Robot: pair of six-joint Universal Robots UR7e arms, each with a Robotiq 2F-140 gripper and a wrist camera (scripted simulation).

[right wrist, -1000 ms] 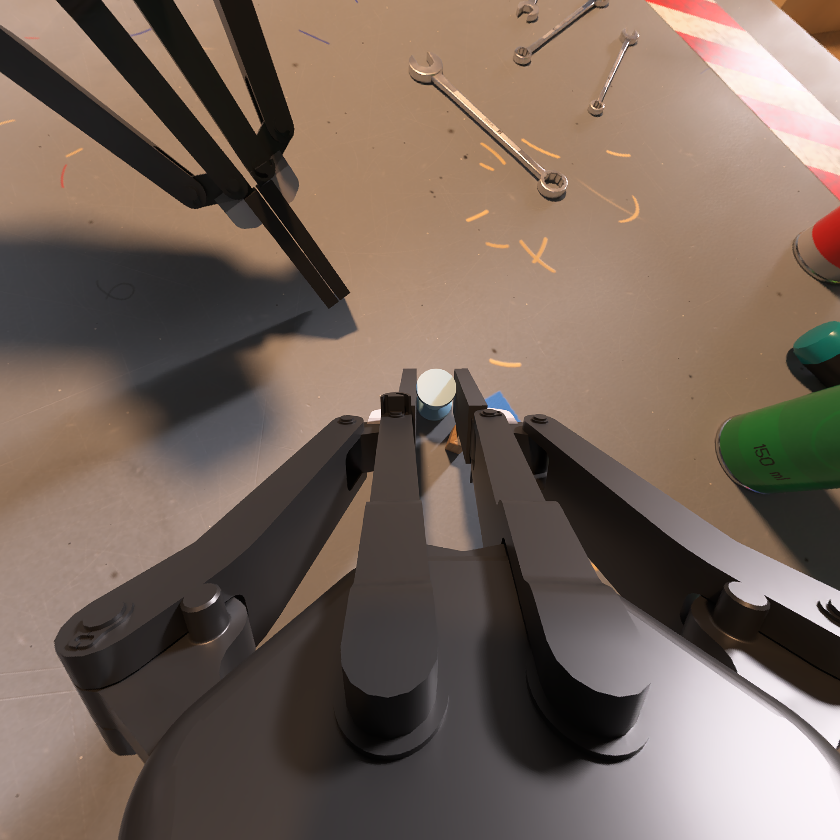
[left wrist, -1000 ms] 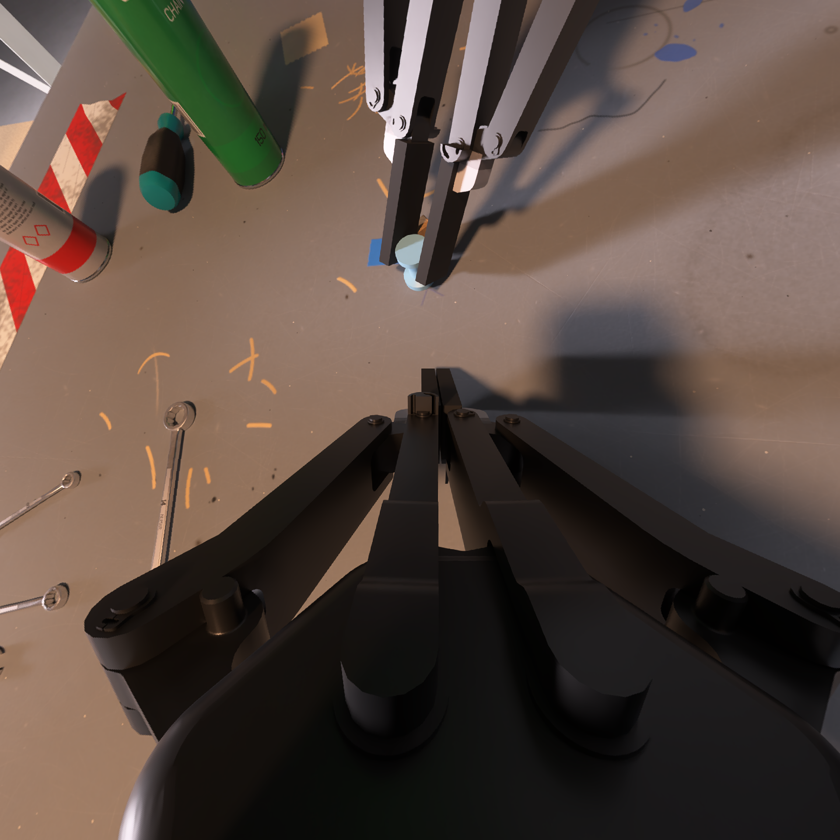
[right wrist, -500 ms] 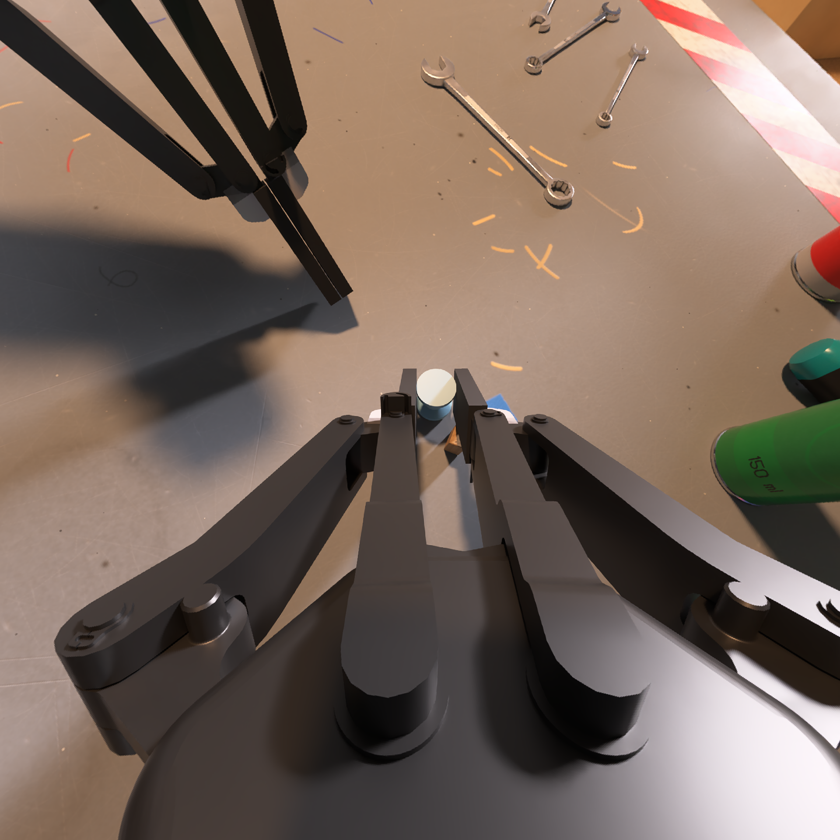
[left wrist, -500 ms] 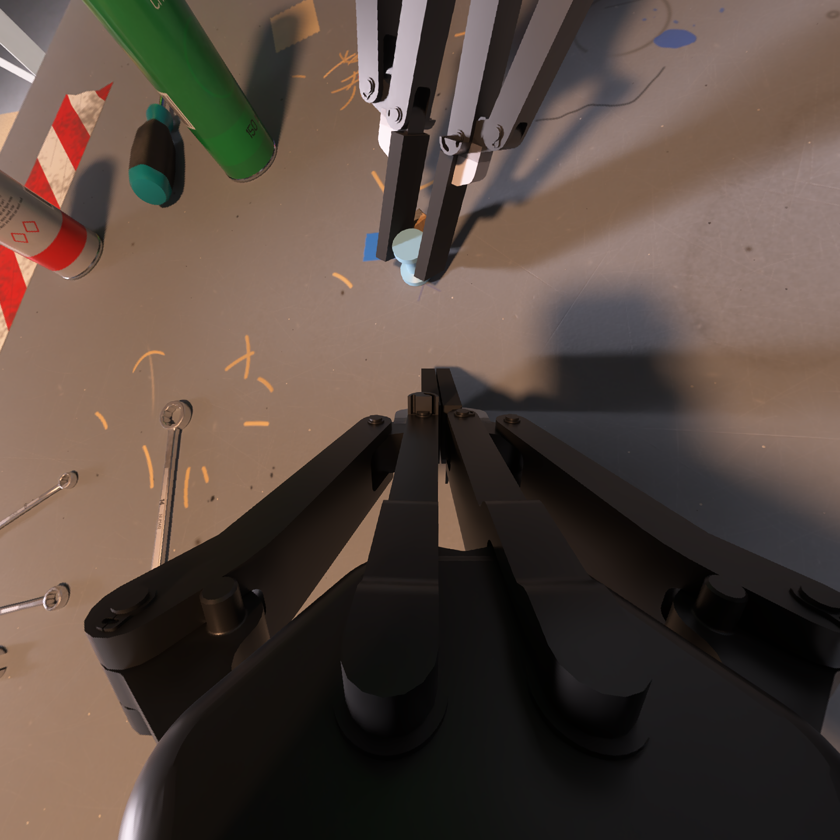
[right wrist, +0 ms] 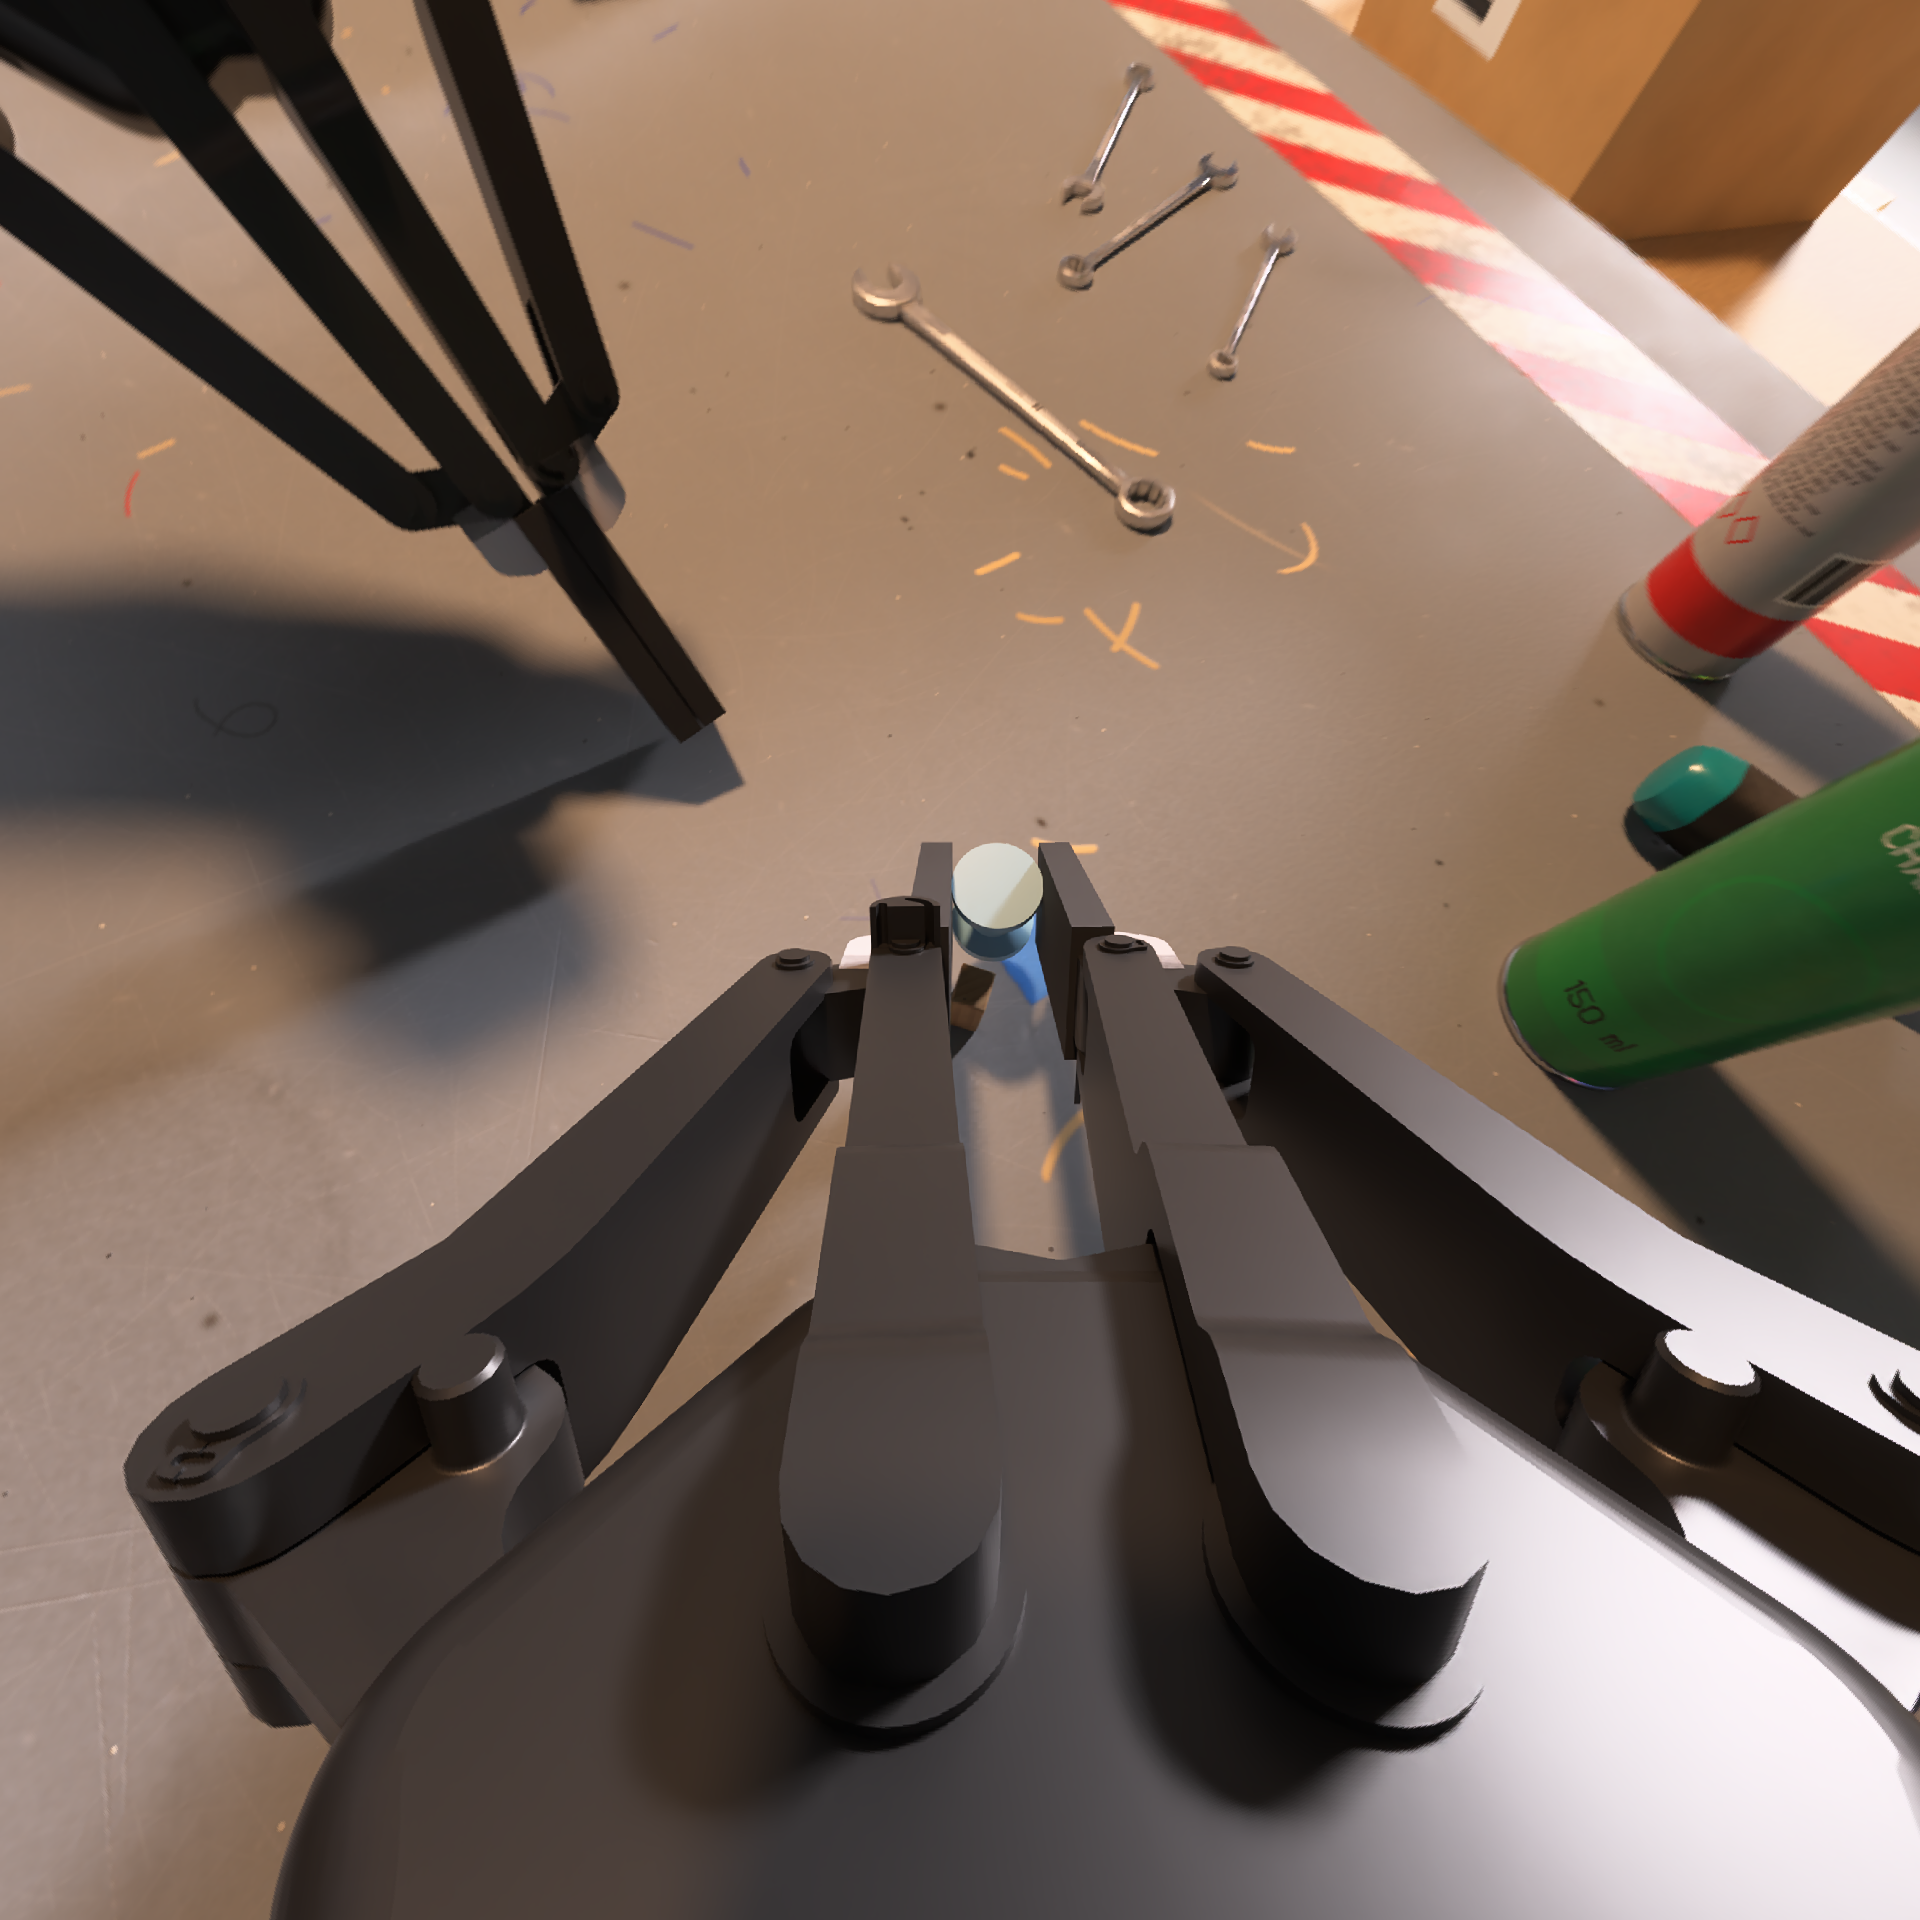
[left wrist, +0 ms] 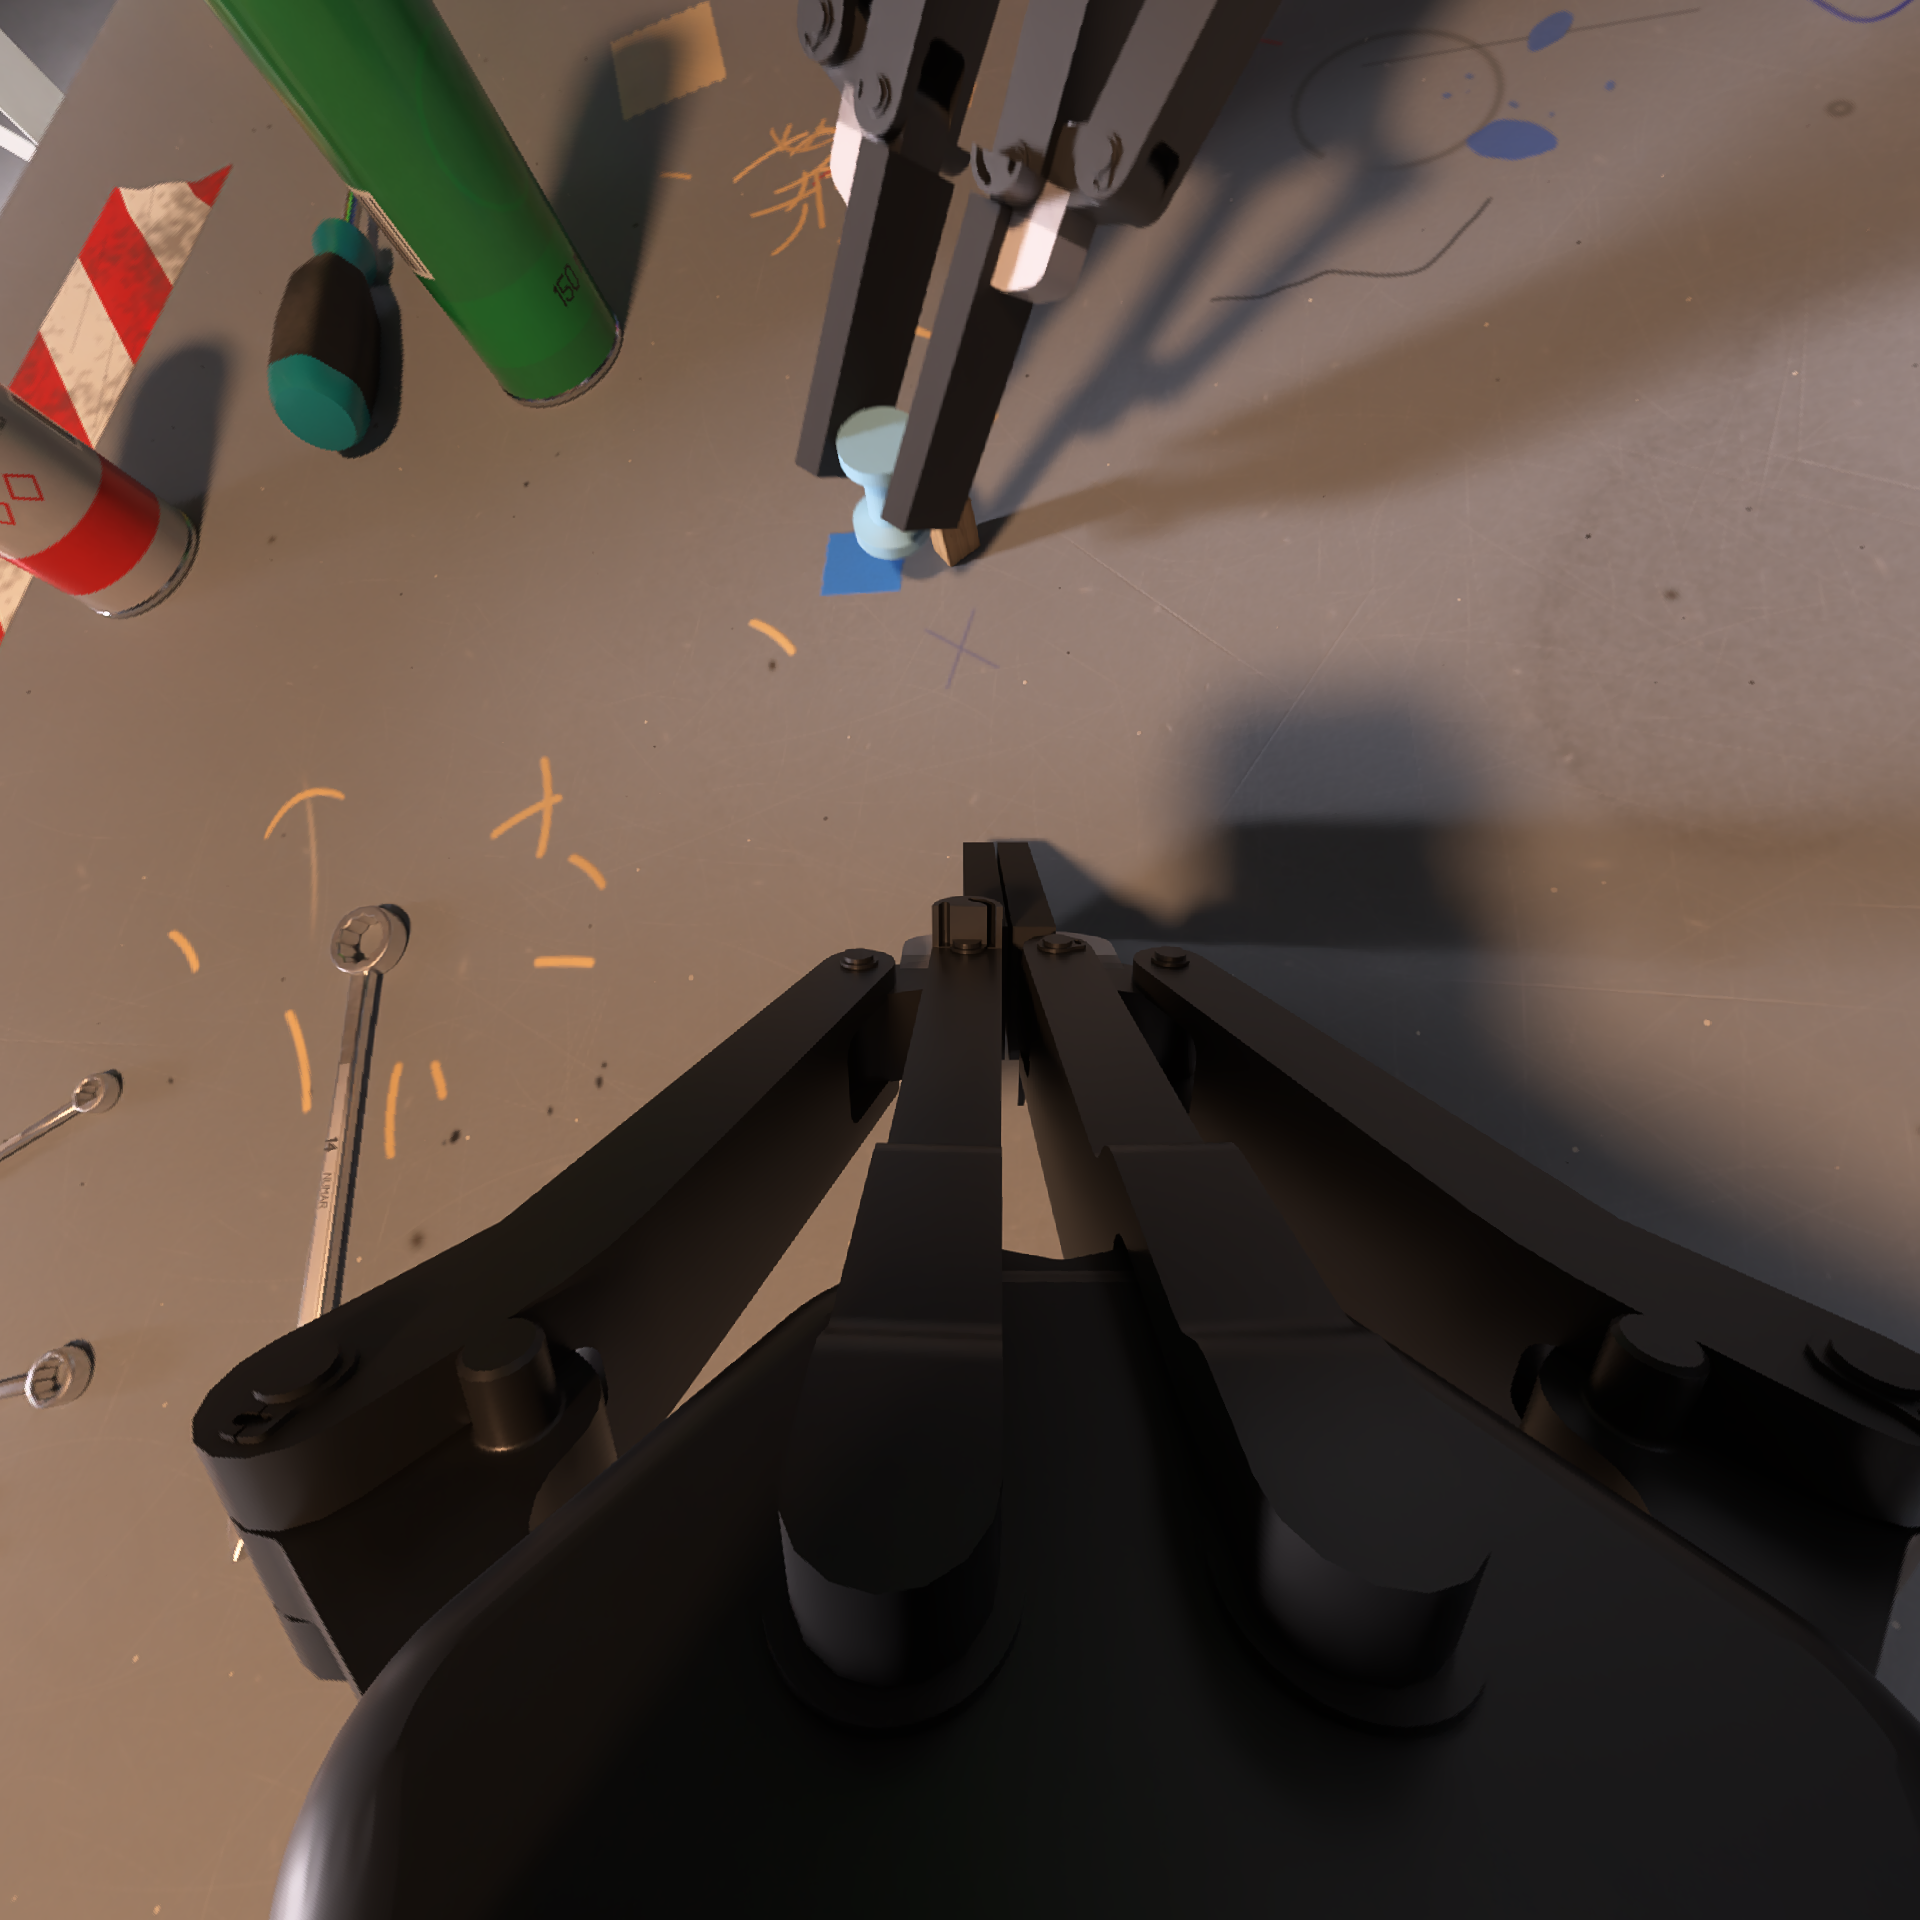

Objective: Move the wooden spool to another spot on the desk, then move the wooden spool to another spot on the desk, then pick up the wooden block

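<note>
Warm, low light rakes across my counter (left wrist: 1351,644). In my left wrist view it throws long, soft-edged shadows from the right tool (left wrist: 899,488) away to the right. My left tool (left wrist: 995,862) sits dim, nearly black. In my right wrist view, pale glare washes the housing at the lower right. Both views bow outward at the edges, so the green can (right wrist: 1714,935) leans. Focus is crisp throughout.

A scuffed grey-brown worktop (right wrist: 1351,790) carries a red-and-white striped edge band (right wrist: 1455,239). Warm light casts long shadows. A cardboard box (right wrist: 1621,94) stands beyond it.
</note>
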